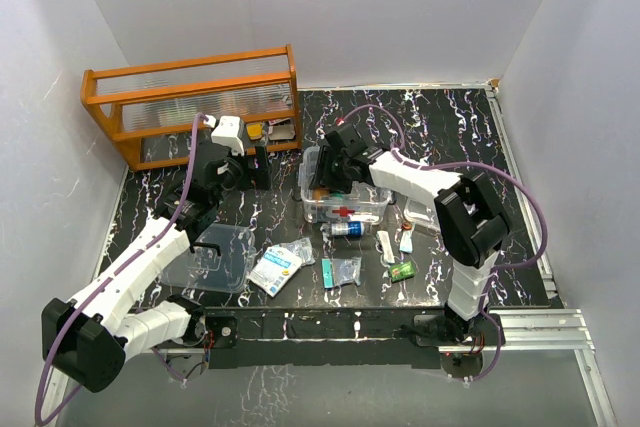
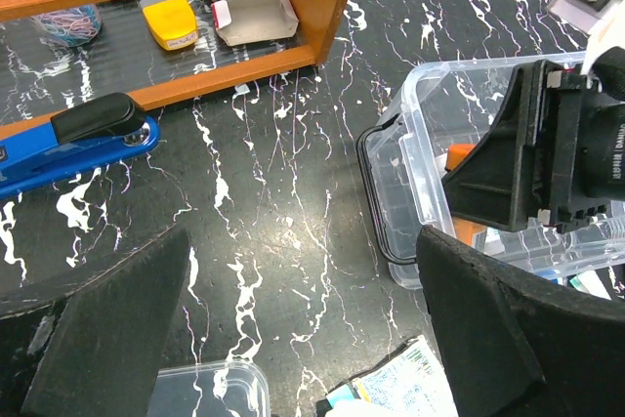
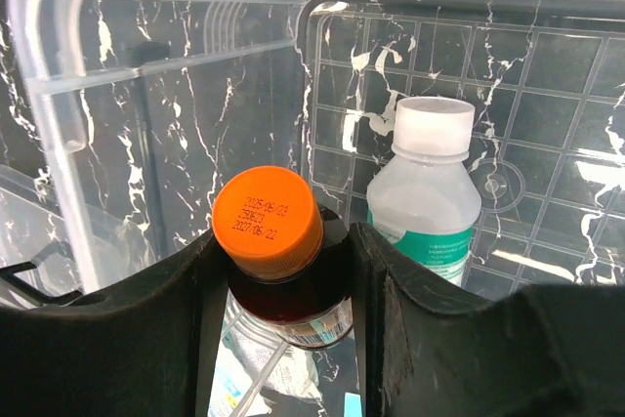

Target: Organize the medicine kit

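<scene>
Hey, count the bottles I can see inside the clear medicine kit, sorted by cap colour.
Orange cap: 1, the dark bottle, gripped between the right fingers
White cap: 1, the translucent bottle
Total: 2 bottles in the medicine kit

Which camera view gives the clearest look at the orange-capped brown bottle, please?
The right wrist view: the orange-capped bottle fills the centre, held by the right gripper inside the medicine kit. The left wrist view shows only an orange sliver behind that gripper; in the top view the right arm hides it.
</scene>
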